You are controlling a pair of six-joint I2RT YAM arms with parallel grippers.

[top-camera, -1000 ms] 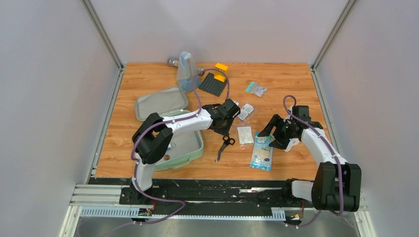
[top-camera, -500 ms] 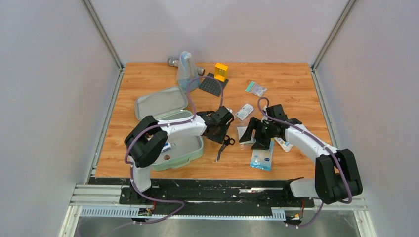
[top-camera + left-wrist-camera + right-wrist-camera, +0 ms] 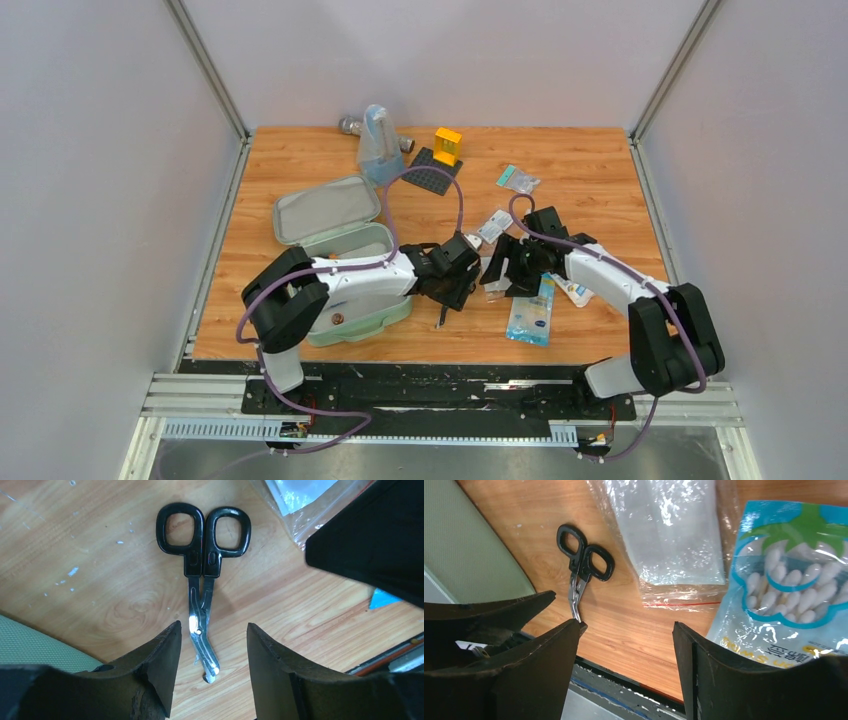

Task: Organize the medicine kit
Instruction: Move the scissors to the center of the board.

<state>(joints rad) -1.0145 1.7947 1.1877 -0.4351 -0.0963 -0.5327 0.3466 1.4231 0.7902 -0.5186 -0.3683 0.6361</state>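
The medicine kit's mint-green tray (image 3: 400,310) sits front left, with its lid (image 3: 325,208) lying open behind it. Black-handled scissors (image 3: 202,535) lie flat on the wood right of the tray. My left gripper (image 3: 212,630) is open and low over them, its fingers either side of the blades without touching. In the top view it (image 3: 458,288) hides the handles; only the blade tip (image 3: 441,318) shows. My right gripper (image 3: 626,625) is open and empty. It (image 3: 503,272) hovers just right of the left one, beside a clear zip bag (image 3: 674,535).
A blue cotton-swab pack (image 3: 530,318) and a white tube (image 3: 575,292) lie by the right arm. Small packets (image 3: 495,225) (image 3: 519,180) lie mid-table. At the back stand a translucent pouch (image 3: 378,145), a dark studded baseplate (image 3: 432,170) and a yellow brick (image 3: 447,145). The table's front edge is close.
My left gripper has opened and come down toward the front over the scissors. The right arm has swung left, from beside the swab pack to the clear bag.
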